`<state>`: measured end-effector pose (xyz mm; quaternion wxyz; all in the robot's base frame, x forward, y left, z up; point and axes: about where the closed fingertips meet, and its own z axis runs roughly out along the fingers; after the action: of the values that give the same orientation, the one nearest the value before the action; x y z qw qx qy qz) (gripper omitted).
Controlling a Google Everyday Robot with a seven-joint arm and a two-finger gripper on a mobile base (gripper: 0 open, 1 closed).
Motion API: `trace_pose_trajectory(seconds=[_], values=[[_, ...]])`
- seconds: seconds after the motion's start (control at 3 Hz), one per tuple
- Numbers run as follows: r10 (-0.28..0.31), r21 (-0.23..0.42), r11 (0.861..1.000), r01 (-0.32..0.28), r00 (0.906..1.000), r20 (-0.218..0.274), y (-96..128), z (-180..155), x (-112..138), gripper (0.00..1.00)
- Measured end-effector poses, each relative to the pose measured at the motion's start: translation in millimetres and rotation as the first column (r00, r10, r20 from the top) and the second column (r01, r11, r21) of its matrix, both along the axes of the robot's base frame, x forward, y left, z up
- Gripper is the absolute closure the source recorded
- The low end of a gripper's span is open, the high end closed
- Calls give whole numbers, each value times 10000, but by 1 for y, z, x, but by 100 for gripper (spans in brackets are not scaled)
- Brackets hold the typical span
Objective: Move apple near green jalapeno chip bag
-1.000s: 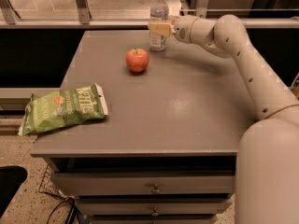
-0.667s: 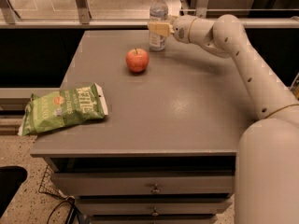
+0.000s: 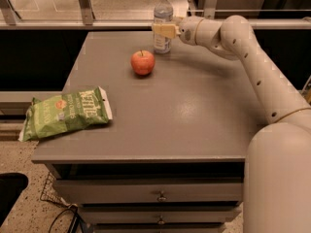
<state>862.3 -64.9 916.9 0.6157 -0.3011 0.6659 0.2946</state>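
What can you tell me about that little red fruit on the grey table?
The apple is small, round and red-orange with paler patches, smooth-skinned, with a short dark stem pointing up. It sits upright toward the far side of the grey table, touching only the tabletop. The water bottle stands just behind it, apart, and the gripper is at that bottle, clear of the apple. The green chip bag lies far off at the near corner, left in the view.

Your cream gripper [image 3: 164, 30] sits at the clear, white-capped bottle [image 3: 163, 8]. Just left of it is the red-orange apple [image 3: 143, 62]. Far left lies the light-green bag [image 3: 65, 113] with white lettering.
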Motion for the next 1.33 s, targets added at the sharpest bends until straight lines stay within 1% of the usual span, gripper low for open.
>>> trace_pose_trajectory(seconds=[0.33, 0.67, 1.0, 1.33], values=[[66, -179, 9998, -70, 9998, -202, 2, 4, -7, 100], [-362, -238, 9991, 359, 9993, -126, -11, 27, -28, 100], [-853, -109, 9963, 855, 9962, 201, -24, 53, -68, 100], [-1054, 51, 9944, 1053, 9937, 375, -29, 68, -123, 100]])
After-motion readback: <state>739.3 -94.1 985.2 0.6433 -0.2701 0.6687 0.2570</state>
